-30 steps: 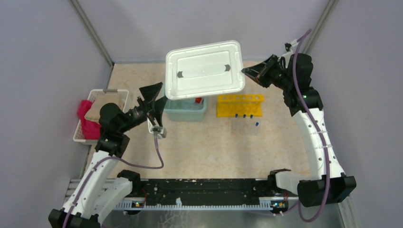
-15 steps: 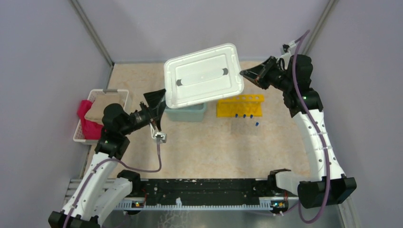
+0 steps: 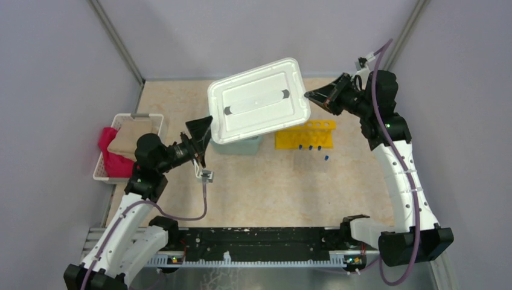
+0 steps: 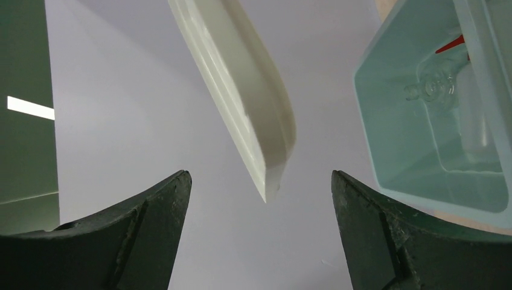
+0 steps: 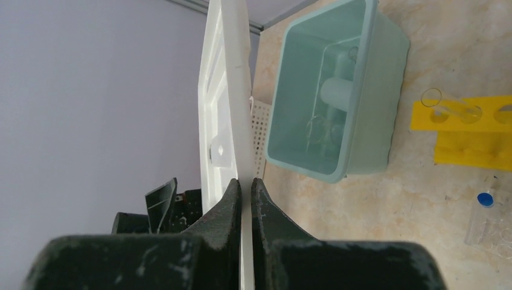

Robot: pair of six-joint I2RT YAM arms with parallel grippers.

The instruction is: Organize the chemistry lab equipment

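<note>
My right gripper [image 3: 309, 95] is shut on the right edge of a white lid [image 3: 258, 100], which hangs tilted in the air over a teal bin [image 3: 240, 146]. In the right wrist view the fingers [image 5: 229, 199] pinch the lid's thin rim [image 5: 232, 72]. My left gripper [image 3: 202, 142] stands open at the lid's lower left corner [image 4: 241, 78], without touching it. The bin [image 4: 386, 121] holds clear glassware [image 4: 435, 87] and a white squeeze bottle [image 5: 338, 90] with a red spout [image 4: 450, 43]. A yellow tube rack [image 3: 305, 134] stands to the right, with blue-capped tubes [image 3: 326, 157] lying before it.
A white slatted basket [image 3: 148, 116] at the left edge holds a tan cloth [image 3: 130, 136], and a pink cloth [image 3: 108, 145] hangs over its side. Grey walls close in the beige table on three sides.
The left gripper has moved down by the lid's corner and opened a little wider. The lid has tilted and shifted left, now hiding the red spout from above.
</note>
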